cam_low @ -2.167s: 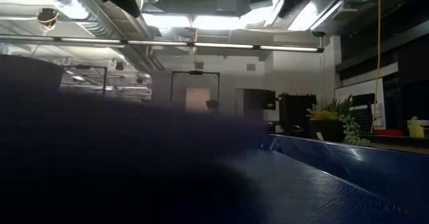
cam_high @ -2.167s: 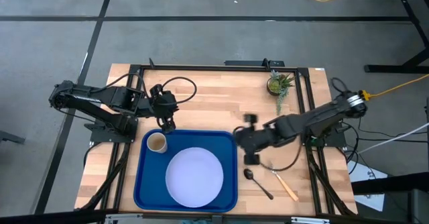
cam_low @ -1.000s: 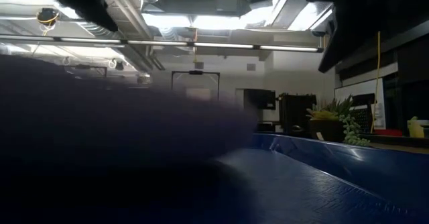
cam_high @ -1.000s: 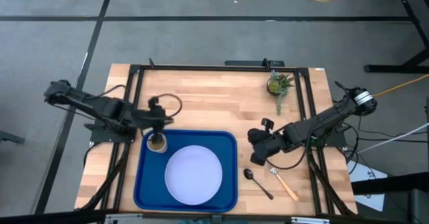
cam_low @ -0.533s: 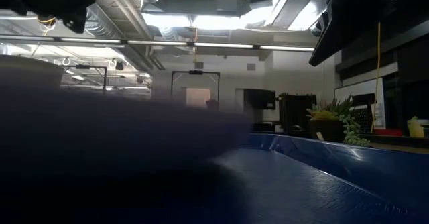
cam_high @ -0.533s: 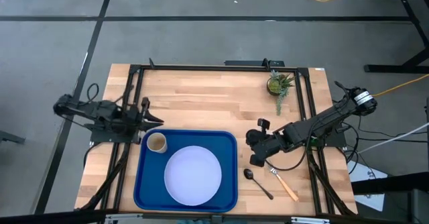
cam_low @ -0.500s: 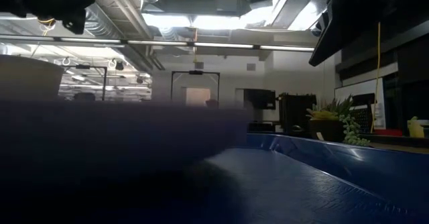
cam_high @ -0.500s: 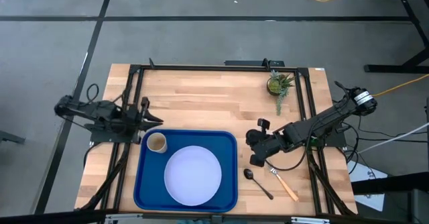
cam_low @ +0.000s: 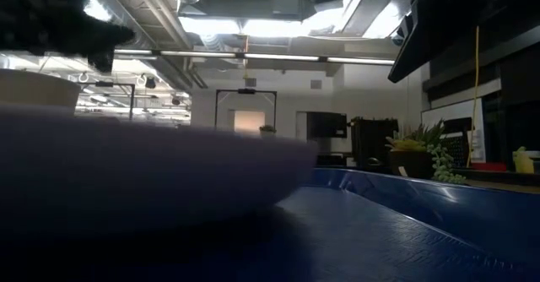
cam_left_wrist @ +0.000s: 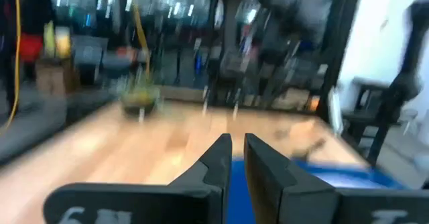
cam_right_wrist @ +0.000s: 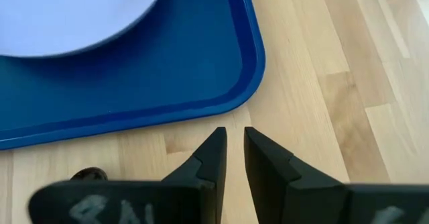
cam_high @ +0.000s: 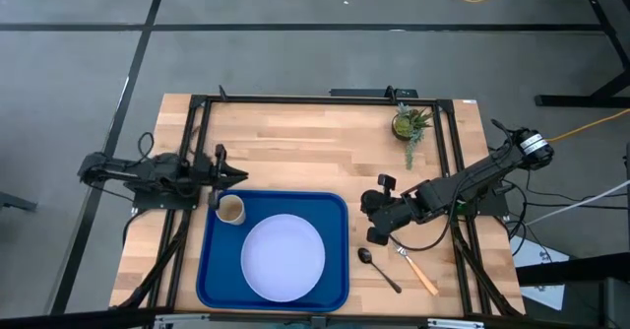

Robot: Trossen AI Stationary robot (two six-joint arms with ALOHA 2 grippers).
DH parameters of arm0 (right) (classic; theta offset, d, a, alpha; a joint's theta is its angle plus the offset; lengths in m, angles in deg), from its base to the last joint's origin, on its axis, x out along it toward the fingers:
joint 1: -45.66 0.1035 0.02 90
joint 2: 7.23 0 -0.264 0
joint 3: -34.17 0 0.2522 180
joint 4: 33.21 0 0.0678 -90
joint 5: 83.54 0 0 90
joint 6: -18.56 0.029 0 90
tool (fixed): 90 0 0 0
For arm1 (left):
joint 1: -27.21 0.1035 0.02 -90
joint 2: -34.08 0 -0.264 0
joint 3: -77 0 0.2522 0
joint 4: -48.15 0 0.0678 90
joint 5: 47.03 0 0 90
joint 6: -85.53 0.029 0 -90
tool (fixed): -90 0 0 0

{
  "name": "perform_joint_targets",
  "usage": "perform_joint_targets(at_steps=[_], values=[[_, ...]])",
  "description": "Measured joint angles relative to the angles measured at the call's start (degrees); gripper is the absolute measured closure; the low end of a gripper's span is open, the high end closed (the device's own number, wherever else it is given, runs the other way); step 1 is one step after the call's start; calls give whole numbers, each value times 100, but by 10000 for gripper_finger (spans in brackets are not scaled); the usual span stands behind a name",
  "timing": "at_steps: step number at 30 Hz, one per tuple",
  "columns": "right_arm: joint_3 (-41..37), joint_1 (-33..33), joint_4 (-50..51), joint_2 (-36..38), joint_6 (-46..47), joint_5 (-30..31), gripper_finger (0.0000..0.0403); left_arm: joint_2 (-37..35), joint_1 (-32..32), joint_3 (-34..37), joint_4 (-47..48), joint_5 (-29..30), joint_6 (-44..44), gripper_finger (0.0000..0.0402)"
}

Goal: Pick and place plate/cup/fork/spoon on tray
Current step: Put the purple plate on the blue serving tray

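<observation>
Wood counter [cam_high: 325,152], blue tray [cam_high: 340,270] at 6 holding plate [cam_high: 284,259] and cup [cam_high: 230,209].
Spoon [cam_high: 377,269] and fork [cam_high: 417,268] lie off tray at 4. My left fingers [cam_high: 239,175] near-closed, empty, just above cup; right fingers [cam_high: 378,233] near-closed, empty, above spoon.

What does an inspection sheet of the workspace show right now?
Surface: wooden table, black frame rails.
Job's things: plate and cup on the tray; spoon and fork on the table to its right.
Clutter: potted plant at the far right corner.
Tools: left tool beside the cup, empty, fingers nearly together; right tool above the spoon, the same.
Cables: yellow cable on the right.
Surroundings: grey floor; nobody seen.
</observation>
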Motion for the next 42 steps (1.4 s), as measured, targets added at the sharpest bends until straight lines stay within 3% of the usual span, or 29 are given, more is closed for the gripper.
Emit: perform_joint_targets(at_steps=[10, 42], values=[[0, -1, -19, 0, 194, 1, 346, 4, 394, 73, 212, -42, -57, 368], [2, -19, -288, 0, 35, 170, 346, 0, 431, 75, 214, -7, 142, 368]])
